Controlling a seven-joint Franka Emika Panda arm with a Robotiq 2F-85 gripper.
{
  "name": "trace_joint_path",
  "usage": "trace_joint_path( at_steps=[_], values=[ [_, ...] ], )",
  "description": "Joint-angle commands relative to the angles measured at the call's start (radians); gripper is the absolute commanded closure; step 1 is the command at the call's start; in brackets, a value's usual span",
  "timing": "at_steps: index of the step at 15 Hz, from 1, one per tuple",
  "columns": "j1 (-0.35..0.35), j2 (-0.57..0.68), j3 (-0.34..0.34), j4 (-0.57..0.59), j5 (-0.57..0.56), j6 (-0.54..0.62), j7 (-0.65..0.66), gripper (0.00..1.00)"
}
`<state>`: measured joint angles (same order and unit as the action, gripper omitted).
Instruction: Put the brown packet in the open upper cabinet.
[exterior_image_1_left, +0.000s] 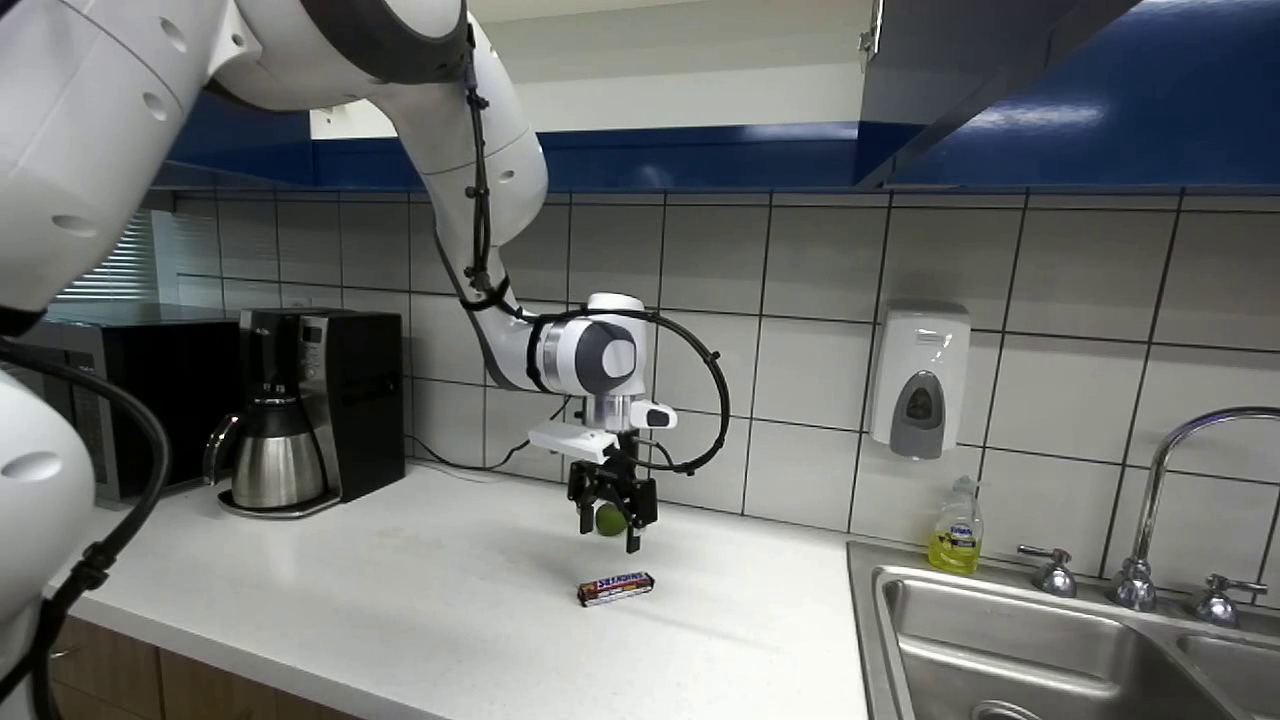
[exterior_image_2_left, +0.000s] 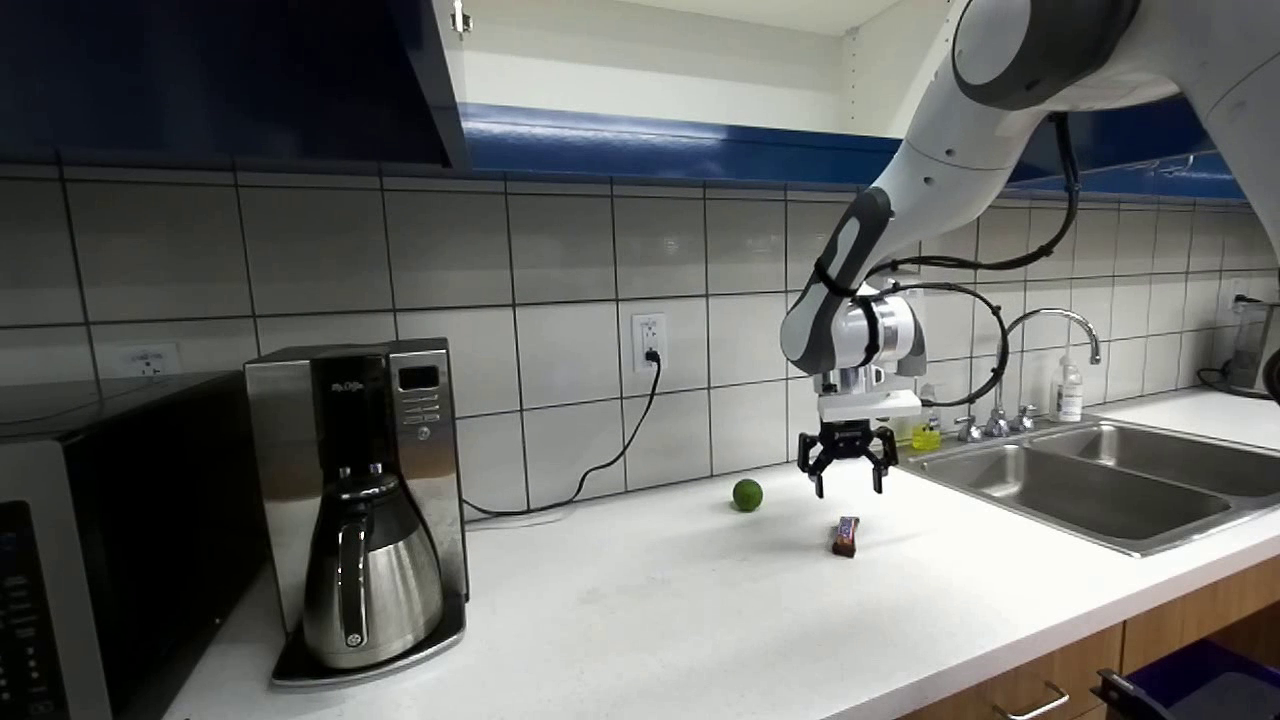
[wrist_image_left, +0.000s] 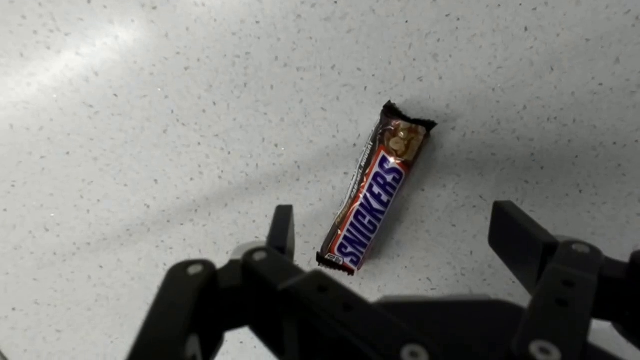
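Note:
The brown packet is a Snickers bar lying flat on the white counter, seen in both exterior views (exterior_image_1_left: 616, 588) (exterior_image_2_left: 846, 537) and in the wrist view (wrist_image_left: 375, 195). My gripper (exterior_image_1_left: 609, 536) is open and empty above the counter, fingers pointing down; it also shows open in an exterior view (exterior_image_2_left: 850, 490). In the wrist view the gripper (wrist_image_left: 395, 227) has its fingers spread wide, with the packet's near end between them, closer to the left finger; nothing touches it. The open upper cabinet, with white interior and blue lower edge, is on the wall above in both exterior views (exterior_image_1_left: 700, 100) (exterior_image_2_left: 650, 80).
A small green ball (exterior_image_2_left: 747, 494) lies behind the packet near the tiled wall. A coffee maker (exterior_image_2_left: 360, 500) and a microwave (exterior_image_2_left: 150, 480) stand at one end; the steel sink (exterior_image_1_left: 868, 630) with faucet and yellow soap bottle (exterior_image_1_left: 957, 540) at the other. A soap dispenser (exterior_image_1_left: 921, 380) hangs on the wall.

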<state>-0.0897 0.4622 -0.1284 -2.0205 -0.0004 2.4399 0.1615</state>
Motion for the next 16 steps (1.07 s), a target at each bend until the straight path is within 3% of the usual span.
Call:
trace_joint_path(
  at_steps=[1, 6, 16],
  values=[
    [0.001, 0.0, -0.001, 0.003, 0.001, -0.003, -0.001, 0.0],
    [0.006, -0.003, -0.002, 0.0, 0.029, -0.018, 0.052, 0.0],
    [0.056, 0.022, -0.055, -0.002, 0.11, -0.004, 0.45, 0.0]
  ],
)
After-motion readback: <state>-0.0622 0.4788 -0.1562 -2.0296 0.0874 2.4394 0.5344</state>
